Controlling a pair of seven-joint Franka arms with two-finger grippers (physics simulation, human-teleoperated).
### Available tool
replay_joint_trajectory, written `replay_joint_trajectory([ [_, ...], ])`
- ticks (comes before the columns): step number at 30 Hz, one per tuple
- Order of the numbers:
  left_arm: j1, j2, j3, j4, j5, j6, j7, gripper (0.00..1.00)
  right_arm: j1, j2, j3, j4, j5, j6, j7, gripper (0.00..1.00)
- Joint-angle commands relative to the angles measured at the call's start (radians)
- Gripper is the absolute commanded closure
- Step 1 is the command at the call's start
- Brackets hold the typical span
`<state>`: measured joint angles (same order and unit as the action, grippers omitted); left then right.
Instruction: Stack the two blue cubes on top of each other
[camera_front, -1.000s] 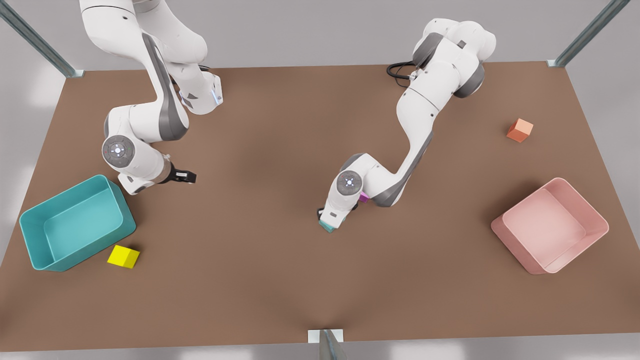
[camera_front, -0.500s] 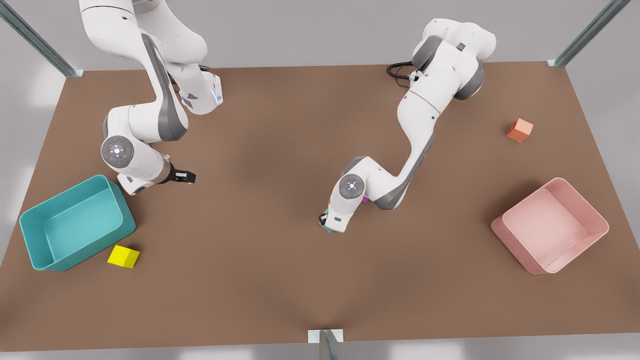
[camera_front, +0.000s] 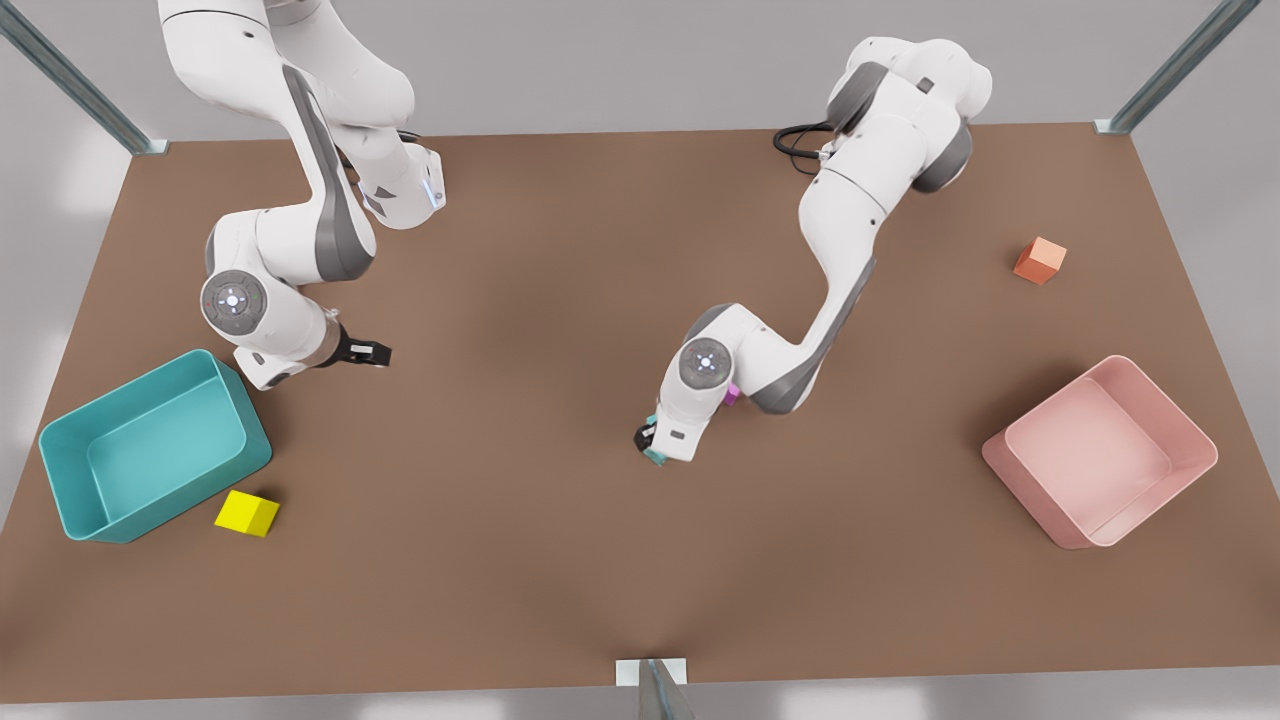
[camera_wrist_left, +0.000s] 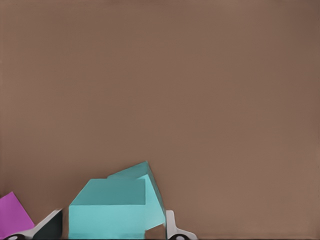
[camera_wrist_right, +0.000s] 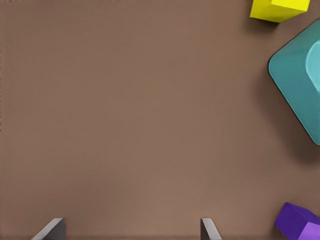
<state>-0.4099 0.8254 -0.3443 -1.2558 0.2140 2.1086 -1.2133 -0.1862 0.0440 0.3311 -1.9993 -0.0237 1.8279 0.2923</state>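
Teal cube (camera_wrist_left: 107, 212) | left end effector (camera_wrist_left: 112, 227) open around it | unlabelled

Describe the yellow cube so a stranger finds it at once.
Find the big teal bin at the front view's left, near the waiting right end effector. Just off its near corner sits the yellow cube, the only yellow thing on the table.

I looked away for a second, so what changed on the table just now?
The left gripper, at a teal cube, shifted slightly toward the front view's right. The right gripper waits open; teal bin, pink bin, yellow cube and orange cube stayed put.
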Motion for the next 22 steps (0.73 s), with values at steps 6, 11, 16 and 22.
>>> replay_joint_trajectory([
  [6,0.295,-0.298,-0.012,0.064,-0.008,-0.555,0.799,0.00,0.002,0.002,0.002,0.007,0.001,-0.001,-0.002,0.00],
  [11,0.422,-0.738,0.215,-0.428,-0.232,-0.361,1.198,0.00,0.002,0.000,0.002,0.007,0.001,-0.002,-0.002,0.00],
  [16,0.404,-0.557,0.214,-0.131,-0.197,-0.582,1.193,0.00,0.005,0.000,0.002,0.008,0.001,-0.002,-0.002,0.00],
  [22,0.404,-0.551,0.214,-0.131,-0.197,-0.579,1.192,0.00,0.007,0.004,0.002,0.014,0.001,-0.004,-0.002,0.00],
])
